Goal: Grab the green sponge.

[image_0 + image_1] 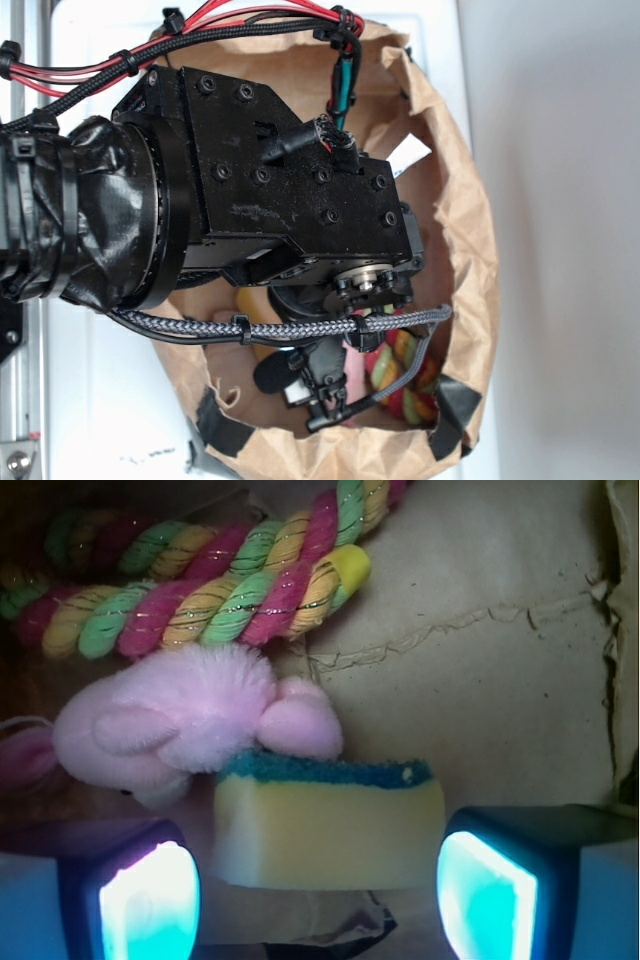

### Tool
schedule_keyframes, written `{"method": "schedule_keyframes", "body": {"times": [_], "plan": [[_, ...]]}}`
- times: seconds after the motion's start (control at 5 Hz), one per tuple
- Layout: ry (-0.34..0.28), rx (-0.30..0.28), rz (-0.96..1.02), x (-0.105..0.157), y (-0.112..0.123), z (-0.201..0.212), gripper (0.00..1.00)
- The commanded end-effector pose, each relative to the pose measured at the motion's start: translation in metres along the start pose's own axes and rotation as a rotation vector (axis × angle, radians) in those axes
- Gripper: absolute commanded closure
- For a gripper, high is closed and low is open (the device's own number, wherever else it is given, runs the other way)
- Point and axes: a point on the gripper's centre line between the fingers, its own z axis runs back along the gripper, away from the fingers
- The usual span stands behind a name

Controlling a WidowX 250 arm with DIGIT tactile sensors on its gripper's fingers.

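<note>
We judge we are at the closing step: our tool (318, 890) is spread wide astride the green sponge (328, 825), which lies on the paper bag (500, 680) floor against the pink plush pig (190, 725), so next we pinch squarely

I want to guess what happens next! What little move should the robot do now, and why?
Probably close the jaws. In the wrist view the sponge sits right between the two open fingers, with a small gap on the left only, so squeezing should catch it. The pink plush touches its green top edge, so a slow close seems wise.
</note>
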Motion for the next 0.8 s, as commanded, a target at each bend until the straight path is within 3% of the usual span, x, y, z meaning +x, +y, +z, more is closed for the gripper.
{"method": "schedule_keyframes", "body": {"times": [0.0, 0.6], "plan": [[-0.051, 0.037, -0.161, -0.0032, -0.0151, 0.0145, 0.00], [-0.031, 0.038, -0.122, 0.0012, -0.0138, 0.0085, 0.00]]}}
